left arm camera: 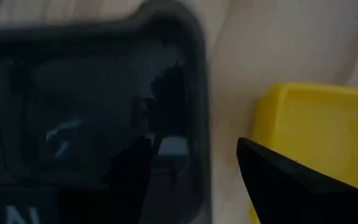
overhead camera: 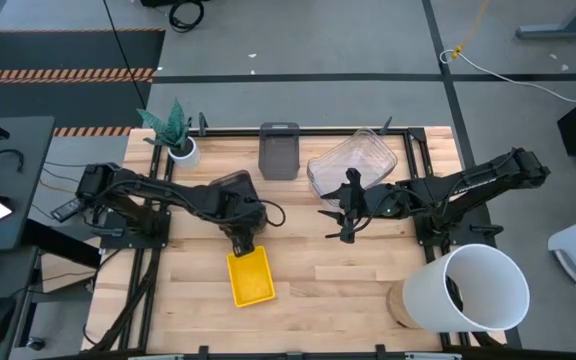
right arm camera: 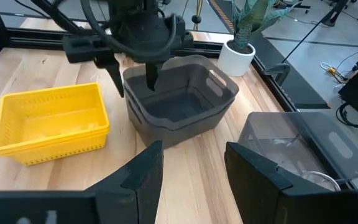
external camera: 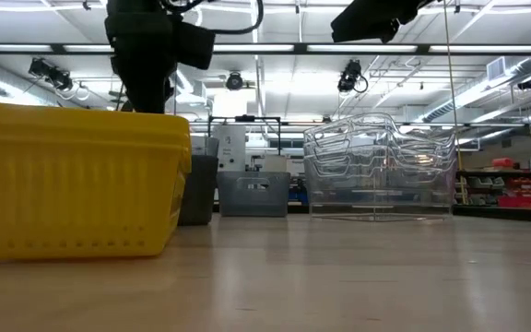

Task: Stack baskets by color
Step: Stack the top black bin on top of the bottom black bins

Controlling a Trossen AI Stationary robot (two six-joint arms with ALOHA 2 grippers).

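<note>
Wooden table (overhead camera: 318, 270): we see the left gripper (right arm camera: 132, 78) part open over nested grey baskets (right arm camera: 182, 106) mid-table; yellow baskets (overhead camera: 250, 277) and clear baskets (overhead camera: 353, 160) look stacked; one grey basket (overhead camera: 279, 150) remains at the far edge; the right gripper (overhead camera: 348, 215) waits open, empty.

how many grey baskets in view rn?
3. A nested pair sits below the left gripper; a single basket stands alone at the far edge of the table. More may hide inside the nest.
</note>
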